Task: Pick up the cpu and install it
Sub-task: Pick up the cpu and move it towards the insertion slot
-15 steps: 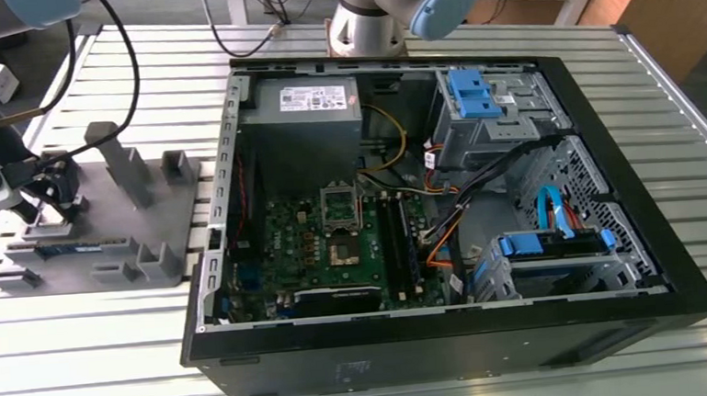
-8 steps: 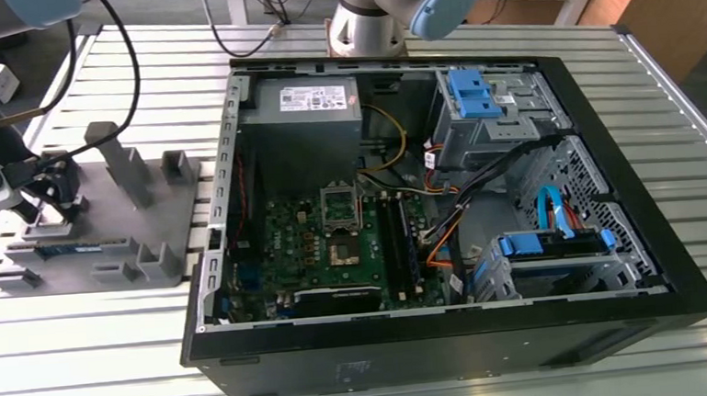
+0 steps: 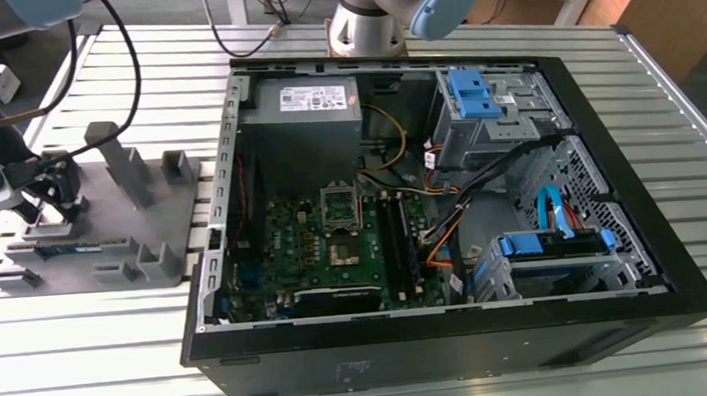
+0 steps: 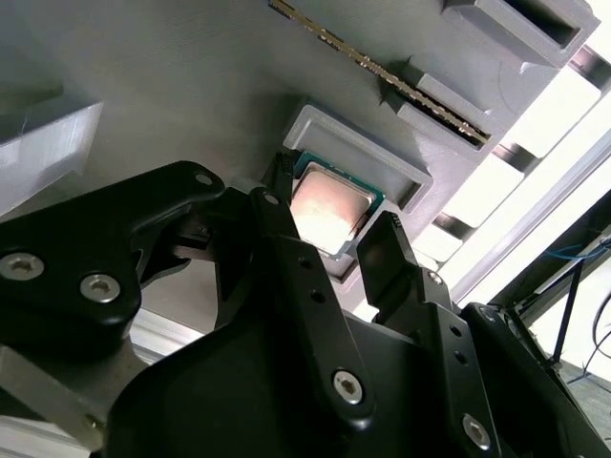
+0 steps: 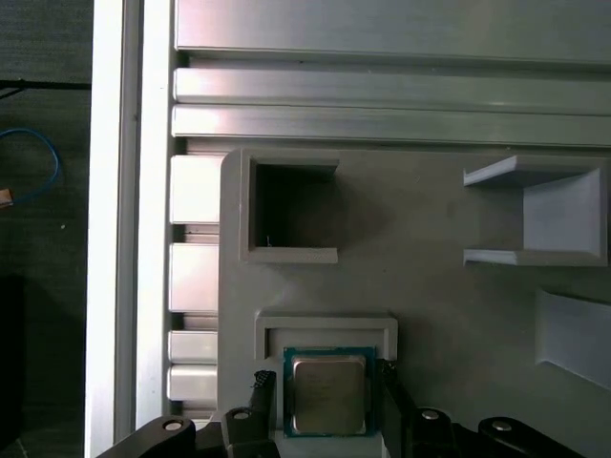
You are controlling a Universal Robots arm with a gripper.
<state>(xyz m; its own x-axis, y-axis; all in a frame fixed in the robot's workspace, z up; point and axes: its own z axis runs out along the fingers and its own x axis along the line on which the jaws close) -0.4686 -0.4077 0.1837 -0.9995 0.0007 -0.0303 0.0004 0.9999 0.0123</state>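
In the exterior view, the gripper (image 3: 57, 207) hangs low over the grey parts holder (image 3: 171, 223) at the exterior view's left. It is well apart from the open computer case (image 3: 461, 348) and its motherboard socket (image 3: 340, 225) to the right.

In the second wrist view, the cpu (image 4: 327, 205) lies flat in its recessed pocket, directly between the spread fingers (image 4: 384, 246), one at each opposite edge.

In the first wrist view, the near-square chip sits centred between them. The jaws look released, just beside its sides, not yet clamped.

Slatted metal table (image 3: 94, 361), grey fixture tray (image 3: 146, 227), open computer case (image 3: 461, 348)
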